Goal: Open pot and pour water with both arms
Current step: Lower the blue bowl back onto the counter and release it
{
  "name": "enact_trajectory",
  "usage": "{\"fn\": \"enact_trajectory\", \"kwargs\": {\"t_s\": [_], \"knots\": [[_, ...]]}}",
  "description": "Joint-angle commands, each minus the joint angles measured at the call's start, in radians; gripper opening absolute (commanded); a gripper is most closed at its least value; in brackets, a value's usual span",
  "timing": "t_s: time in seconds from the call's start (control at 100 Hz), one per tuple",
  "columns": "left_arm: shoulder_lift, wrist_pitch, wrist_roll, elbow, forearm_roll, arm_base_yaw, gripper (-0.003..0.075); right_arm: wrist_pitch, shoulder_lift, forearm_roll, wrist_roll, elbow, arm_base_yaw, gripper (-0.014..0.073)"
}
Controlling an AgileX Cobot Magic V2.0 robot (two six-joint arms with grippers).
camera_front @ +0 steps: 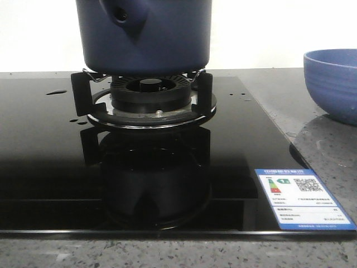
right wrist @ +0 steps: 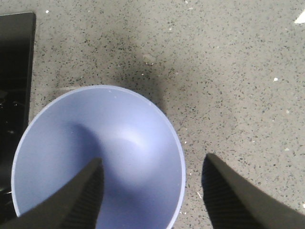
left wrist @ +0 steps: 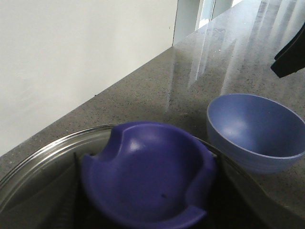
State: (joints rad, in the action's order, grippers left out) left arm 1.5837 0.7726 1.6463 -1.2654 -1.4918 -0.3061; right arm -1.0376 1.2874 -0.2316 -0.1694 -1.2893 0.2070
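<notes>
The dark navy pot [camera_front: 144, 33] stands on the gas burner [camera_front: 146, 100], its handle stub with the round hole facing me. Its top is cut off in the front view. In the left wrist view my left gripper [left wrist: 145, 191] has a dark finger on each side of the blue dished knob [left wrist: 147, 181] of a glass lid [left wrist: 43, 162], shut on it. My right gripper [right wrist: 153, 160] is open above the rim of the light blue bowl [right wrist: 95, 157]. One finger is over the bowl, the other over the counter. Small water drops [camera_front: 56, 92] lie on the black hob.
The light blue bowl [camera_front: 333, 84] sits on the speckled grey counter [camera_front: 329, 151] right of the black glass hob [camera_front: 44, 162]. It also shows in the left wrist view [left wrist: 252, 133], close beside the lid. A white wall runs behind. An energy label [camera_front: 304, 195] is stuck on the hob's front right corner.
</notes>
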Motion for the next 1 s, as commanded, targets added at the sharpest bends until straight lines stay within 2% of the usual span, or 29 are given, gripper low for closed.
{"fn": "enact_trajectory", "kwargs": {"t_s": [0.0, 0.24, 0.31, 0.37, 0.47, 0.69, 0.81, 0.91, 0.99], "knots": [[-0.044, 0.031, -0.008, -0.037, -0.046, -0.004, 0.0358, 0.041, -0.031, -0.017, -0.005, -0.033, 0.008, 0.0403], [-0.044, 0.033, -0.036, -0.037, -0.044, -0.004, 0.0376, 0.037, -0.031, -0.022, -0.005, -0.033, 0.008, 0.0403], [-0.044, 0.033, -0.036, -0.037, -0.044, -0.004, 0.0438, 0.037, -0.031, -0.022, -0.005, -0.033, 0.008, 0.0403], [-0.044, 0.033, -0.036, -0.037, -0.047, -0.002, 0.0521, 0.035, -0.031, -0.022, -0.005, -0.033, 0.008, 0.0403], [-0.049, 0.043, -0.036, -0.037, -0.049, 0.000, 0.0587, 0.035, -0.031, -0.022, -0.005, -0.033, 0.008, 0.0403], [-0.100, 0.052, -0.036, -0.039, -0.059, 0.010, 0.0589, 0.033, -0.031, -0.023, -0.005, -0.033, 0.006, 0.0403], [-0.160, 0.052, -0.036, -0.039, -0.078, 0.061, 0.0589, 0.031, -0.032, -0.038, -0.008, -0.033, 0.006, 0.0403], [-0.216, 0.052, -0.036, -0.039, -0.080, 0.124, 0.0577, 0.045, -0.038, -0.104, -0.029, -0.033, 0.006, 0.0402], [-0.259, 0.050, -0.061, -0.039, -0.080, 0.176, 0.0514, 0.069, -0.041, -0.191, -0.058, -0.033, 0.006, 0.0370]]}}
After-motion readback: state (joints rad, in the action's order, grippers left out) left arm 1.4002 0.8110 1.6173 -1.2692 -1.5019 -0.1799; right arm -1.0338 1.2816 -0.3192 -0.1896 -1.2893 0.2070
